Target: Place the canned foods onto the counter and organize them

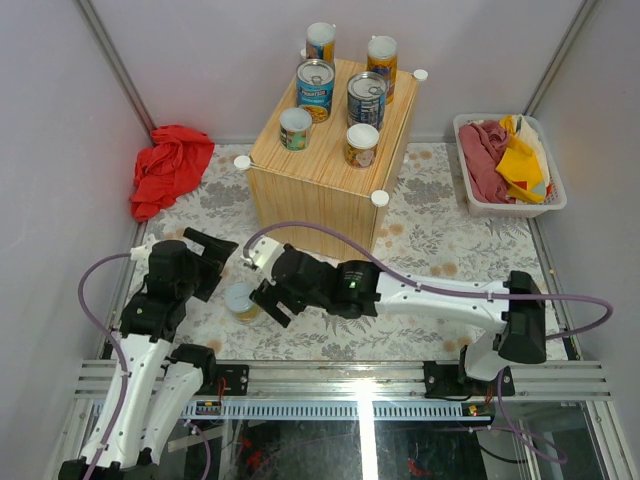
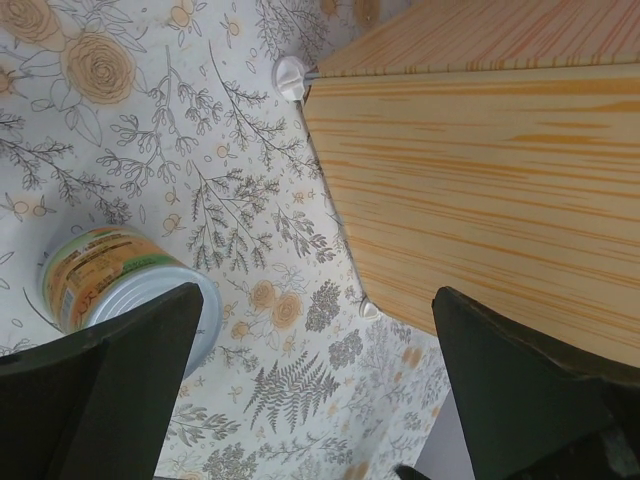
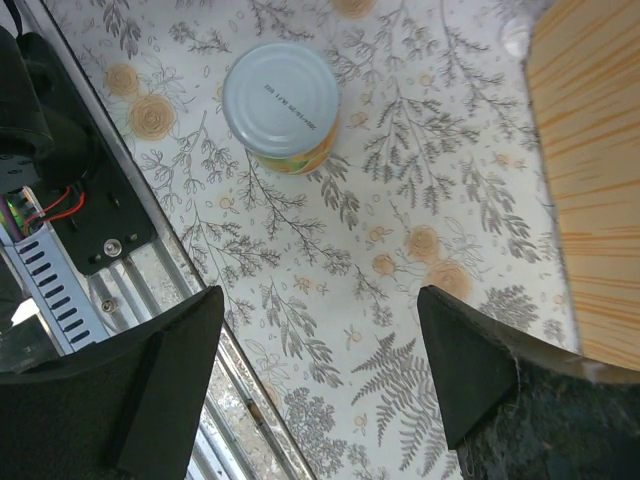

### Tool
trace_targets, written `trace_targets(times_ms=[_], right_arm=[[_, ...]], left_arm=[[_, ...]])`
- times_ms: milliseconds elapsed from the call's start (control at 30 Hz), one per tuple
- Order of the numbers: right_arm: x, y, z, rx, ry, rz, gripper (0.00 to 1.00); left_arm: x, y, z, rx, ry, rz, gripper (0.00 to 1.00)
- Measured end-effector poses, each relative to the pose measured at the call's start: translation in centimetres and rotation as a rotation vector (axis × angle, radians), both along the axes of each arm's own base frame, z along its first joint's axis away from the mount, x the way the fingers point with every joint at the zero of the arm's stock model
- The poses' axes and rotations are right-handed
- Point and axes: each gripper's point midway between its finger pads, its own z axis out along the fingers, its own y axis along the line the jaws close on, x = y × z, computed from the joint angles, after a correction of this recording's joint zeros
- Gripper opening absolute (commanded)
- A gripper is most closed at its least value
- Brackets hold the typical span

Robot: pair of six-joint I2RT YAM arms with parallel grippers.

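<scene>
As counter (image 1: 312,205) looms beside can (image 1: 241,300), basket (image 1: 515,208) right

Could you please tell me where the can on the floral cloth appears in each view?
Top external: can lower left of centre, in front of the counter.
Left wrist: can lower left, label visible.
Right wrist: can top centre, lid showing.
Shared landmark: the counter.

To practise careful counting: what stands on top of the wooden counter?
On the counter: two tall cans at the back, two wide blue-labelled cans in the middle, two short cans in front. The wood beneath them is bare.
</scene>
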Motion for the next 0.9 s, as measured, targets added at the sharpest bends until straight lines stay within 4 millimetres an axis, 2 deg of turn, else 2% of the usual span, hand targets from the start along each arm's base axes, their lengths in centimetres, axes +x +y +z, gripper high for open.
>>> trace_targets(times_ms=[267,500,633,900], right_arm=[[-0.9,3.7,-6.0,-0.006,0.064,0.079,0.89],[-1.0,6.2,-11.0,-0.059,0.103,0.123,0.9],[-0.6,7.5,-12.0,-0.057,0.092,0.135,0.91],[0.0,9.2,-11.7,-0.001,0.079,0.146,0.91]], left_arm=[[-1.7,1.0,0.2,-0.029,0.004,0.077,1.0],[-2.6,1.6,-0.6,-0.019,0.041,0.112,1.0],[-3.0,1.9,-0.5,-0.009,0.054,0.123,1.0],[-3.6,2.6,0.2,0.012,0.047,0.154,1.0]])
